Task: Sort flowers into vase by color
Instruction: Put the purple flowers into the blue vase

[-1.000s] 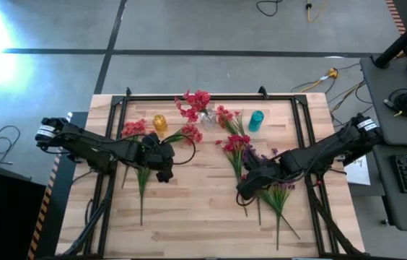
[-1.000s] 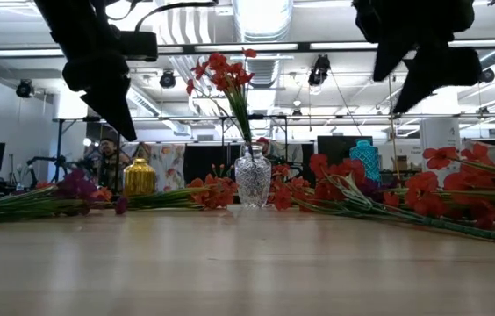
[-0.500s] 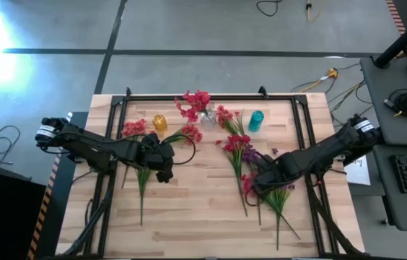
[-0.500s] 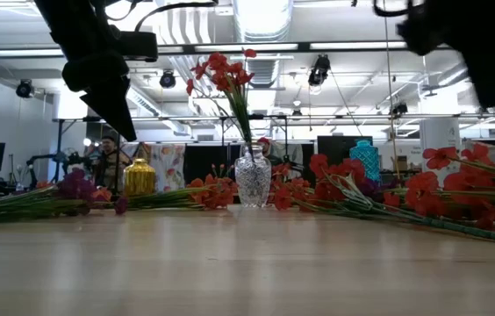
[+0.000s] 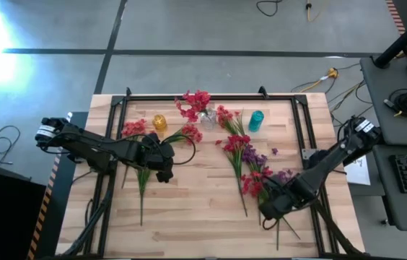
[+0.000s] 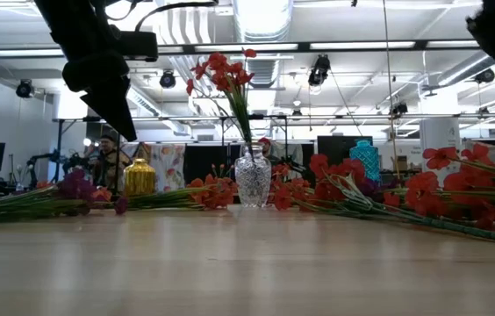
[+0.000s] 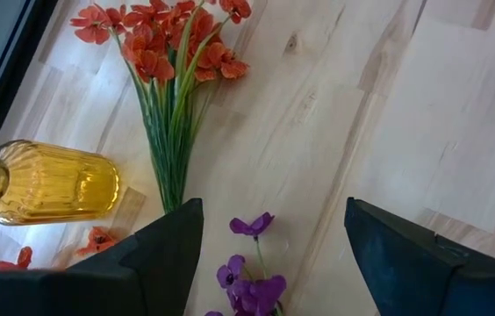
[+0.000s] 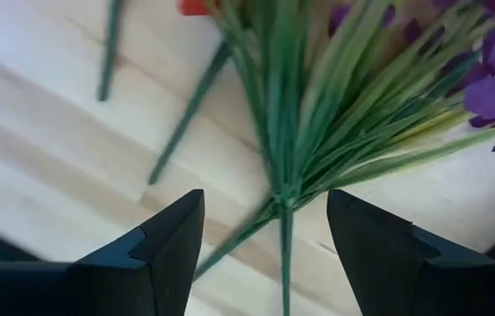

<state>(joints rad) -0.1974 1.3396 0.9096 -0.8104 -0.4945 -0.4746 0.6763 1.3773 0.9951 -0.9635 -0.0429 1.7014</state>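
Right claw, fingers spread, hovers over a purple sprig's stems on the counter. Left claw, also spread, holds nothing.

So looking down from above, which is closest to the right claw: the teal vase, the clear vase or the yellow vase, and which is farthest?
From the right gripper, near the table's front right:
1. Teal vase, at the back, right of centre: nearest.
2. Clear vase, back centre, holding red flowers: next.
3. Yellow vase, back left, by the left arm: farthest.
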